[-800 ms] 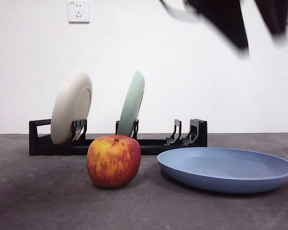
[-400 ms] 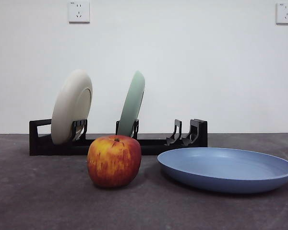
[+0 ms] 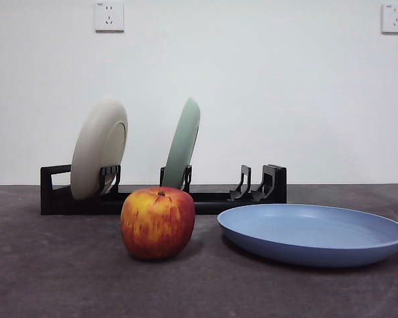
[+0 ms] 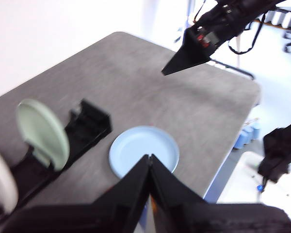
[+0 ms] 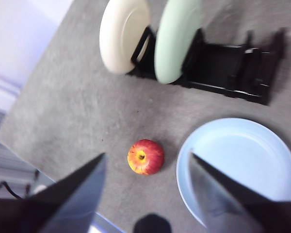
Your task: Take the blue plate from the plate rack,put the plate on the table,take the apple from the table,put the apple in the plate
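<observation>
Two plates remain in the plate rack (image 3: 162, 199): a cream-white plate (image 3: 98, 158) and a pale green plate (image 3: 182, 144), each leaning upright in a slotted holder at the far side of the desk (image 3: 66, 278); the slots at the rack's other end stand vacant. Blue plate (image 3: 313, 233): lies flat on the desk, face up and bare, near the rack's vacant end, ready to receive fruit. Apple (image 3: 158, 222): rests on the desk just beside the blue plate, apart from it, not yet lifted. Right hand (image 5: 145, 194): raised high above apple and plate, jaws spread wide, holding nothing; judged best placed to descend on the apple. Left hand (image 4: 149, 162): high over the desk, jaws pressed together, empty, still drawing back up and away.
</observation>
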Robot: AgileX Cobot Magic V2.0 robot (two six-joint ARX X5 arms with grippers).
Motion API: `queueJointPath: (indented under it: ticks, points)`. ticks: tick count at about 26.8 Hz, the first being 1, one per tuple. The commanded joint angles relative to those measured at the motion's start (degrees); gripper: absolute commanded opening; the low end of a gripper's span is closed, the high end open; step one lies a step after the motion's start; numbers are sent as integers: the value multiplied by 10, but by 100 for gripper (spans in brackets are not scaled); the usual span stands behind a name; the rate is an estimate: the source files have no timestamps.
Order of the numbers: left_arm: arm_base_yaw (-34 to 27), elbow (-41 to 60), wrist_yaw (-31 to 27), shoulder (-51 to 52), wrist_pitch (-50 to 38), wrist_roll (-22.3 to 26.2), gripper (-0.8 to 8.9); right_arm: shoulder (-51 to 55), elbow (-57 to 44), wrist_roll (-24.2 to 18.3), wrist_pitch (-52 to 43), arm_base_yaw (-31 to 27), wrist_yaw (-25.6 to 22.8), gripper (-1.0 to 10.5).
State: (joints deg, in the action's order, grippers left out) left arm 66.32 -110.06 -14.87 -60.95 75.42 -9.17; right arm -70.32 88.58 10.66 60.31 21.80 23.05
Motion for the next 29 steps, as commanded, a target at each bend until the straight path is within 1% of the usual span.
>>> queueJointPath:
  ticks: [1,3,4,7,8,10,12,15,18,22,23,24,25,26,27,28,29]
  points:
    - [1,83,-14,35,3,-45,-8,-59,-3,14,-30,100,-58,456]
    - [1,142,-20,68,3,-71,-8,-104,0,14,-42,148,-98,484]
    - [1,167,-26,81,3,-82,-8,-125,3,12,-47,163,-110,492]
    - [1,242,-33,122,3,-112,-8,-197,12,7,-63,209,-133,624]
    - [1,272,-33,141,3,-125,-8,-231,13,2,-74,226,-149,676]
    - [0,316,-34,175,3,-148,-8,-295,13,-9,-81,248,-179,729]
    - [0,334,-39,198,3,-162,-8,-343,13,-14,-81,263,-196,730]
    - [0,335,-60,220,3,-165,-8,-396,13,-19,-100,274,-217,729]
    - [0,335,-73,232,3,-164,-8,-434,13,-19,-122,278,-216,729]
    - [0,335,-77,233,3,-163,-8,-466,13,-19,-114,277,-210,719]
    - [0,335,-77,233,3,-163,-8,-468,13,-20,-111,277,-203,702]
    - [0,335,-77,233,3,-163,-8,-469,13,-19,-109,278,-198,579]
    - [0,335,-77,233,3,-163,-8,-469,13,-17,-110,279,-196,384]
    - [0,335,-77,233,3,-163,-8,-468,13,-16,-109,281,-196,141]
    - [0,335,-77,233,3,-163,-8,-468,13,-16,-106,281,-196,-30]
    - [0,335,-77,233,3,-163,-8,-468,13,-16,-101,281,-196,-3]
    - [0,335,-77,233,3,-163,-8,-467,13,-14,-95,281,-196,-3]
